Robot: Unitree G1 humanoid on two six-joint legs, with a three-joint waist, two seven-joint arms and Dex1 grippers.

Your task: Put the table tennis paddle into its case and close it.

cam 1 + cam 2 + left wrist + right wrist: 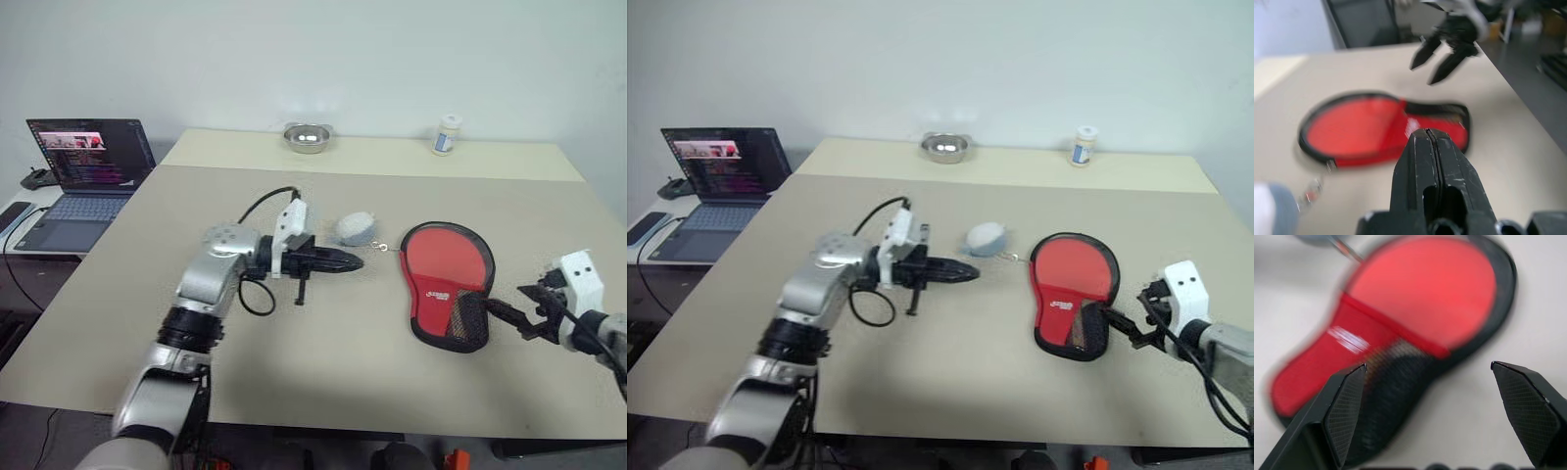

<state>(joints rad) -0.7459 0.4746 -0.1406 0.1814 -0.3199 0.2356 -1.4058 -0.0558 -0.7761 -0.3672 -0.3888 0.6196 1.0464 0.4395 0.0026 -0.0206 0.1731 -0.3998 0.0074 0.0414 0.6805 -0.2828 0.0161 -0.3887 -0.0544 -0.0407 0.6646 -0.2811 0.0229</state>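
The right gripper [511, 315] stands spread wide and empty just beside the case's [446, 284] mesh end; the left gripper [343, 260] is clenched on nothing, well apart; the case lies flat on the table [323, 372] — soft, light, likely floppy, so best pinched at its rim; its white logo can't be read.

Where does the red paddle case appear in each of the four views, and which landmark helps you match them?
Left eye: case, right of centre.
Right eye: case, right of centre.
Left wrist, middle.
Right wrist, centre.
Shared landmark: its black mesh pocket.
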